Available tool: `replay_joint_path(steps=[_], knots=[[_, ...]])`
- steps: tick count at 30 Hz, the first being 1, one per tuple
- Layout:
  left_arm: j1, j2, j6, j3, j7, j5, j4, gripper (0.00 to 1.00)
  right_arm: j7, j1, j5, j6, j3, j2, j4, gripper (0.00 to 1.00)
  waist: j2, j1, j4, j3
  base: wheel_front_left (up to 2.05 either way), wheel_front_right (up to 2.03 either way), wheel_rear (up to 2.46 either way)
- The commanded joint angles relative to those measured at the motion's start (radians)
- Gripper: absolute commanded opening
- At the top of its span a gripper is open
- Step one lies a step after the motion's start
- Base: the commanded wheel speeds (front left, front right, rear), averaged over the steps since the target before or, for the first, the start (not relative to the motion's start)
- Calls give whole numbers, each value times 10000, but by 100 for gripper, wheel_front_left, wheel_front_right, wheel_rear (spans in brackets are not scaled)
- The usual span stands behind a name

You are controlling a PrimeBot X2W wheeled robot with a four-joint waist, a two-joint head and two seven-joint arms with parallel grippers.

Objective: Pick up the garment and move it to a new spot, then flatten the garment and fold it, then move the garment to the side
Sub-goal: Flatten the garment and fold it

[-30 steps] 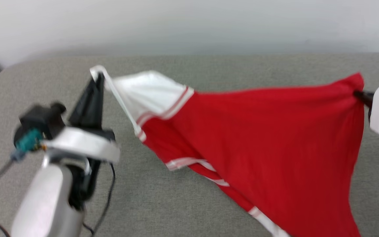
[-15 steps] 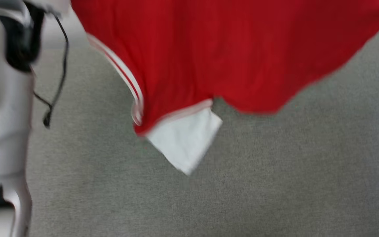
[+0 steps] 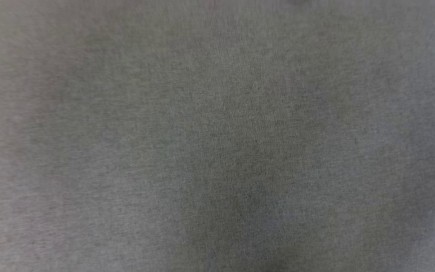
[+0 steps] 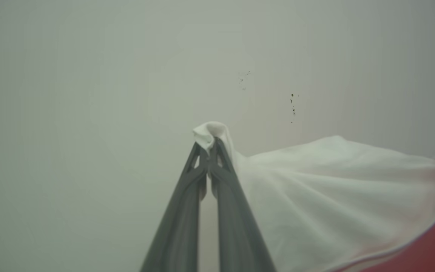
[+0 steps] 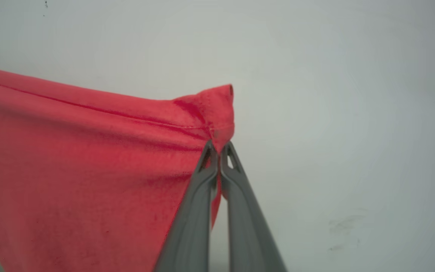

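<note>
— Checked both grips?

— Yes. Look at the left gripper (image 4: 209, 145) in the left wrist view: pinched fully shut on a bunched white sleeve corner (image 4: 210, 132) of the red jersey-style garment (image 4: 334, 196) with white short sleeves and striped trim, with cloth fanning away toward four o'clock and turning red near the frame's edge.

— And on the other side?

— Much the same. Right gripper (image 5: 218, 149) closed tight on a red hem corner (image 5: 217, 109), with fabric sheeting out toward eight o'clock. Behind both, a pale plain wall (image 4: 89, 75) with a few dark specks (image 4: 293, 104). So, most likely, strung between the two arms in the air, clear of the grey woven surface (image 3: 217, 136) under the head camera.

— Mid-carry to the new spot, then, by the look of it. How to do it well?

— Hold both pinches firm, with no loosening before touchdown. Spread the arms just enough to draw the top edge taut, and no harder. Beware of losing that thin bunched sleeve corner first. Lower both ends evenly, letting the hanging edge meet the surface first. Then draw gently away toward twelve o'clock, laying the cloth out flat rather than heaped.

— Any risk?

— No telling from here the height of the loose lower edge, nor any twist in it. Worth tilting the head toward the cloth before setting down.
</note>
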Motion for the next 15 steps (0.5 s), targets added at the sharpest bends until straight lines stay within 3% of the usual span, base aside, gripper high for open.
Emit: replay_joint_path(steps=[1,8,15], knots=[[-285,75,11,5,-12,84,116,0,-269,-305,56,-18,44,14,138,0,0,-1,-249,816,0,0,0],[-1372,-10,196,-93,-117,181,548,0,-1689,-1605,375,-16,722,42,1043,0,0,-1,-285,1926,0,0,0],[-885,-150,359,-61,-316,-16,780,0,-2433,-2287,1065,-16,1775,-15,2111,0,0,-1,-161,2514,0,0,0]])
